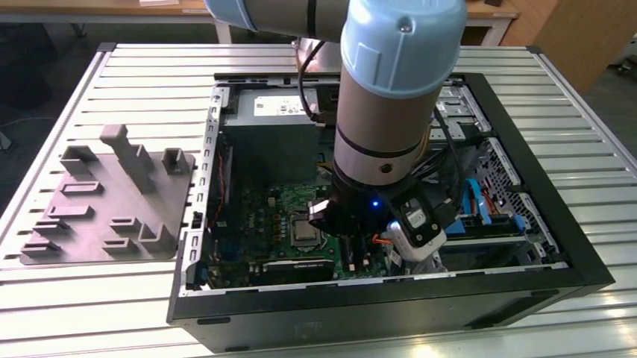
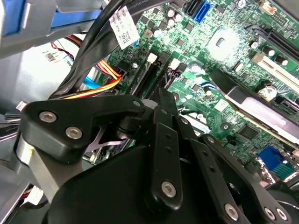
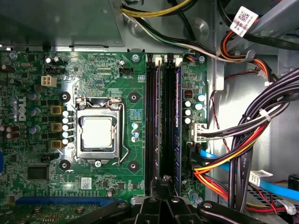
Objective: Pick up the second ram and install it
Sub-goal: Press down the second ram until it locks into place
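The arm [image 1: 388, 97] reaches down into the open computer case [image 1: 572, 257], which lies on a slatted table [image 1: 149, 67]; the grey fixture plate [image 1: 100, 205] lies outside the case, well apart from the CPU socket [image 3: 98, 133]; the gripper [image 3: 164, 183] is low over the green motherboard [image 3: 135, 79], beside the CPU socket, at the row of long black memory slots [image 3: 150, 121]; in both wrist views its fingers [image 2: 161, 100] are drawn together to a narrow point, with no gap visible between the tips; the tips meet at one end of the second ram [image 3: 164, 121], a thin dark bar seen edge-on that stands in line with the slots, near the CPU socket; the tips seem to touch its upper edge, but whether they press on it I cannot tell; another stick [image 3: 177, 116], bluish on its face, stands one slot farther from the CPU socket; a bundle of coloured cables [image 3: 243, 149] runs farther out on the same side.
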You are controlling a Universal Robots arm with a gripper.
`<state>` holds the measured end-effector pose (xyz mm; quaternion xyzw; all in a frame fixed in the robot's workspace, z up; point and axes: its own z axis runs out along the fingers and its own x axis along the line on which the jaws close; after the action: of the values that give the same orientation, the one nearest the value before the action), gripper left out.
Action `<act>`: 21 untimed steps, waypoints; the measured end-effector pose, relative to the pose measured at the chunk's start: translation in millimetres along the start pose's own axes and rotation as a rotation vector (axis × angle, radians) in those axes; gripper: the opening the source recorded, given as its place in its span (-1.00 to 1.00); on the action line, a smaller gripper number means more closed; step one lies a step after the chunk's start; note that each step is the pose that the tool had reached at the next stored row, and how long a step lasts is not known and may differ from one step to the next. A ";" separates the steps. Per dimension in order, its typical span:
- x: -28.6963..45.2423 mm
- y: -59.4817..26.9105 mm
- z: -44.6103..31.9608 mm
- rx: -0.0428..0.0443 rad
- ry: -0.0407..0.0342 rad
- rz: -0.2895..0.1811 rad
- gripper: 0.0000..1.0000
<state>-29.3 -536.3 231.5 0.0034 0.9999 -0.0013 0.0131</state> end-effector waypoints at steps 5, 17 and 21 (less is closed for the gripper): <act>0.1 -0.1 3.2 0.0005 0.0001 0.000 -0.80; 0.2 0.0 5.8 0.0003 0.0001 0.000 -0.80; 0.2 -0.1 8.1 0.0003 0.0001 0.000 -0.80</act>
<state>-29.3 -536.4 223.5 0.0034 0.9999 -0.0014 0.0130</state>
